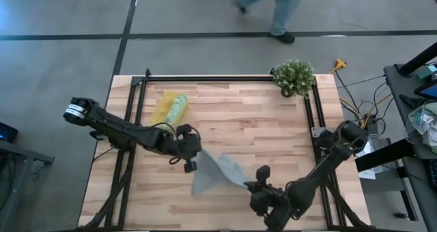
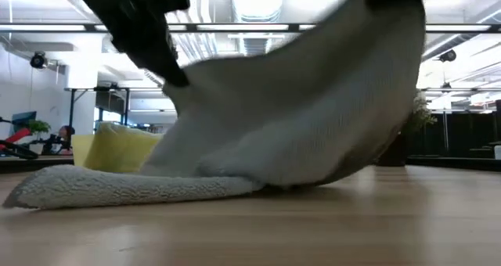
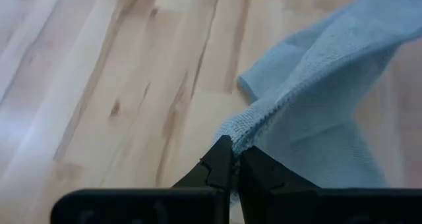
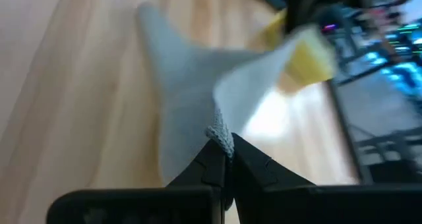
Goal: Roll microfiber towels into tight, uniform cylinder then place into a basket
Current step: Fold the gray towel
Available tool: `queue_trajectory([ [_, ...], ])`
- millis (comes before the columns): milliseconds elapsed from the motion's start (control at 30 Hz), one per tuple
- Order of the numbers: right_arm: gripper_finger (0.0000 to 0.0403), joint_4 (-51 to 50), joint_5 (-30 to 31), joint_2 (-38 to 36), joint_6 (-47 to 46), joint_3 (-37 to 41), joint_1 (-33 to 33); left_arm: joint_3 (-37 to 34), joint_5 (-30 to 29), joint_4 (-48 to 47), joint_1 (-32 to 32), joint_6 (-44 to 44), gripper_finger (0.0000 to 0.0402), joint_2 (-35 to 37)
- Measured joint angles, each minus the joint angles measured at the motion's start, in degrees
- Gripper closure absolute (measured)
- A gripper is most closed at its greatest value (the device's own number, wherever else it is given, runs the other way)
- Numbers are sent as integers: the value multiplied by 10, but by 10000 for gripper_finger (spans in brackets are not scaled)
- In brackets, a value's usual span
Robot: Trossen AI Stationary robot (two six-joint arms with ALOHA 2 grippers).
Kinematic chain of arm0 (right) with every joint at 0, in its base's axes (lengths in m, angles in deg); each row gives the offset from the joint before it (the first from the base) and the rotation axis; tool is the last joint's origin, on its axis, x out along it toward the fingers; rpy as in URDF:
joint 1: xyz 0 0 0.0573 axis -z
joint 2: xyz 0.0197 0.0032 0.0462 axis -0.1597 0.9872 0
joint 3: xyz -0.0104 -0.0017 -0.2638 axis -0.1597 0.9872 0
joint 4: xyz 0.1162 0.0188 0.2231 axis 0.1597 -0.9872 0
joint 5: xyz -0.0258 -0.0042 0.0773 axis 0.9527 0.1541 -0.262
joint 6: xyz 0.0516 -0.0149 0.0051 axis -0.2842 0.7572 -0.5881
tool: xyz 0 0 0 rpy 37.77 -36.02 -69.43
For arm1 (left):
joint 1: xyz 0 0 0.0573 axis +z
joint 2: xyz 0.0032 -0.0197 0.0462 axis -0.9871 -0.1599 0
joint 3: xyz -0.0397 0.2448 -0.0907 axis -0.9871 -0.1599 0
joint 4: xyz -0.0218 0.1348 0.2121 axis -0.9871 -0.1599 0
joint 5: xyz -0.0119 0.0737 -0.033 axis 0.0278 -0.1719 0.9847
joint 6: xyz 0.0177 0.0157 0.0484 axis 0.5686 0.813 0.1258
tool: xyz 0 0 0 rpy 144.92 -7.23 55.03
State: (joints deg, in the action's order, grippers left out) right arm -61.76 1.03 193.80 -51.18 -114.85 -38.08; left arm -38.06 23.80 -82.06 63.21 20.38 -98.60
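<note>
both grippers, left gripper [image 3: 232, 159] and right gripper [image 4: 224, 155], pinch only thin corners of the grey-blue towel [image 1: 220, 169], so a tug could slip it onto the counter [image 1: 273, 129].

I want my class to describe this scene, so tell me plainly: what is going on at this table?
Two robot arms hold a grey-blue towel between them. The left gripper is shut on one corner and the right gripper is shut on another, so the cloth is partly lifted while its free end trails on the wooden table. It is not rolled yet. A light green towel already lies rolled in the yellow basket at the far left of the table.
</note>
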Motion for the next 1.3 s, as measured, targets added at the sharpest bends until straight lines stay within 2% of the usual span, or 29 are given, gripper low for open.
queue_trajectory([
  [167,394,-75,62,0,-17,-85,-17,13,-55,6,-54,28,402,24],
  [500,394,-80,67,-1,76,-210,-58,59,-226,113,-224,161,402,48],
  [700,394,-77,66,-1,86,-251,-90,79,-247,121,-292,178,402,39],
  [833,394,-73,65,-1,85,-263,-111,94,-254,126,-309,184,402,28],
  [933,394,-71,65,-1,85,-268,-122,95,-258,173,-314,226,402,22],
  [1000,394,-75,68,-1,84,-266,-123,95,-287,199,-316,246,402,19],
  [1100,394,-126,130,-1,44,-248,-115,95,-376,202,-316,251,402,19],
  [1167,394,-203,166,-1,-44,-229,-98,95,-387,202,-315,251,402,18],
  [1233,394,-271,130,-1,-135,-209,-75,94,-345,209,-315,263,402,18],
  [1300,394,-290,54,0,-160,-189,-54,94,-308,216,-318,275,402,18],
])
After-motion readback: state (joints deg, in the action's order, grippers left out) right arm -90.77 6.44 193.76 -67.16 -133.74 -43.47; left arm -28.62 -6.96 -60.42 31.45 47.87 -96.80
